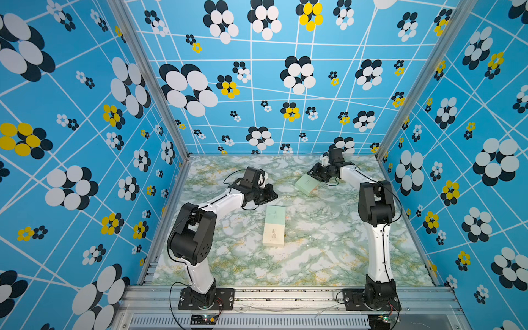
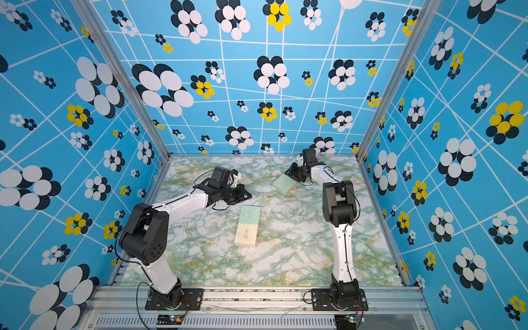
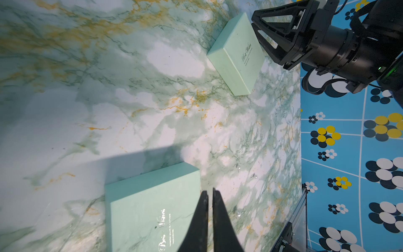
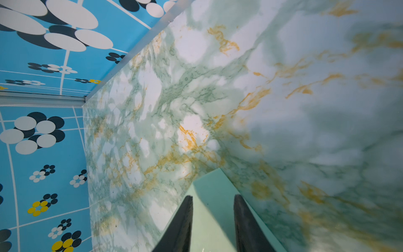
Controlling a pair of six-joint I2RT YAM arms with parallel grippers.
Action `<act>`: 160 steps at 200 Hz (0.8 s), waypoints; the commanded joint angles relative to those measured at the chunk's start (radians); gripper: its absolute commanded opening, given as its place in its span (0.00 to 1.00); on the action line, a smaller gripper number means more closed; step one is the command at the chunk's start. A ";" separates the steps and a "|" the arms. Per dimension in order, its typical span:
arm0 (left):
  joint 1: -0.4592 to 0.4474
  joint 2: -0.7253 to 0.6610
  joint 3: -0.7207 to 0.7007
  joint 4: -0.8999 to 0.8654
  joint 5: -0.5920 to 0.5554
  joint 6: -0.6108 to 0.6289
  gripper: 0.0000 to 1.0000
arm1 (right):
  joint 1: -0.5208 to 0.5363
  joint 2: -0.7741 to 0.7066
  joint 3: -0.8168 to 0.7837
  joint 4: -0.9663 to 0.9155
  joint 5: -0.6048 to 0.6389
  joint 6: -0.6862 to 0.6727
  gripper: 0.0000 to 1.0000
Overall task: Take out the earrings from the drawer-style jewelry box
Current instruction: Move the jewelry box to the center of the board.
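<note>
A mint square box lies askew at the back right of the marble table, and my right gripper is part open at its far edge, one finger on each side. At the table's middle a second mint box and a cream box lie end to end. My left gripper hovers shut and empty over the far end of that mint box. Tiny pale glinting bits, the earrings, lie on the marble beside these two boxes. Whether any box is open cannot be told.
Blue flower-patterned walls close in the marble table on three sides. A metal rail with both arm bases runs along the front edge.
</note>
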State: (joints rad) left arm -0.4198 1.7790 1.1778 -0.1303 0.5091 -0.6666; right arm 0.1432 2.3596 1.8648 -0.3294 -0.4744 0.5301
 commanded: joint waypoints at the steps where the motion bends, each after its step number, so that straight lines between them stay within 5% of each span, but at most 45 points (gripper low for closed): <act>1: -0.006 0.007 -0.017 0.003 0.003 0.002 0.10 | -0.001 0.000 -0.028 -0.041 -0.040 -0.036 0.35; 160: -0.005 -0.030 -0.090 0.026 -0.015 0.000 0.10 | 0.167 -0.029 -0.059 -0.217 -0.217 -0.365 0.32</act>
State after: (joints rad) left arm -0.4198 1.7786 1.1061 -0.1089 0.5079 -0.6670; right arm 0.2901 2.3589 1.8404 -0.4683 -0.6609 0.2558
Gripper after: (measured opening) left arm 0.098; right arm 0.326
